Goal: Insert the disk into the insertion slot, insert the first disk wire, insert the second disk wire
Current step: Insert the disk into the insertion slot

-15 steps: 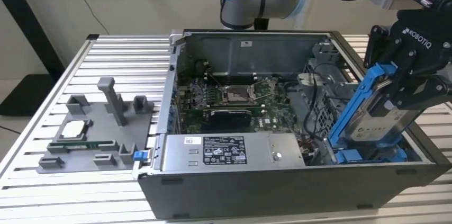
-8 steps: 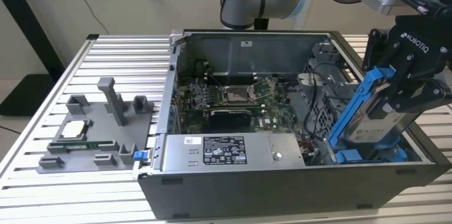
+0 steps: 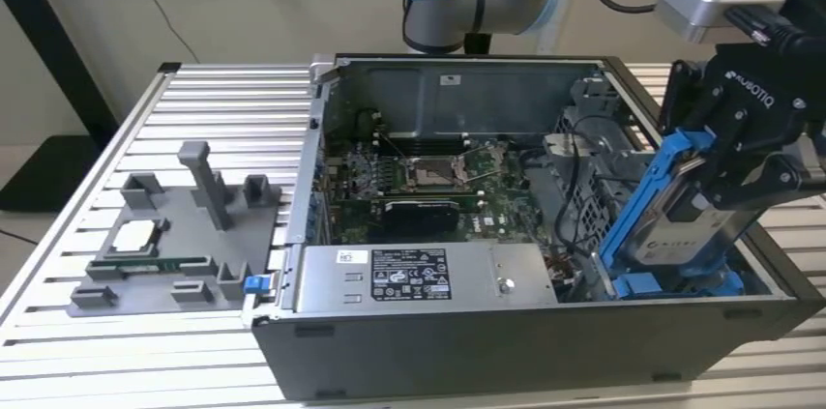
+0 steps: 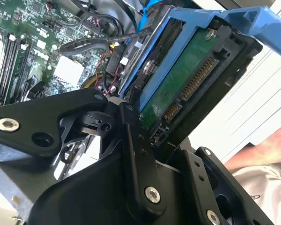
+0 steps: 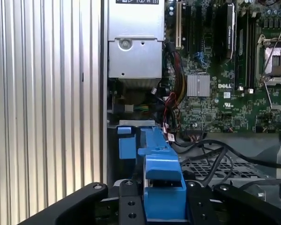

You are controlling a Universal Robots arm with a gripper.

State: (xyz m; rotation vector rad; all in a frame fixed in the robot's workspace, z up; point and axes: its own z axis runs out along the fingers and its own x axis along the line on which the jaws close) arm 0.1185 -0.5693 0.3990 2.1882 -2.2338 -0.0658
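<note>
Tool | clamps disk | disk tilted over insertion slot

The disk leans inside the case (at the exterior view's right).

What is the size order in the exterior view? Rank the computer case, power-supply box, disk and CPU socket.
1. computer case
2. power-supply box and disk: these look about alike, and the disk is partly covered, so they are left unranked
3. CPU socket

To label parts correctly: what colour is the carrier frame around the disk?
Bright blue; the carrier frame shows best in the exterior view.
</note>
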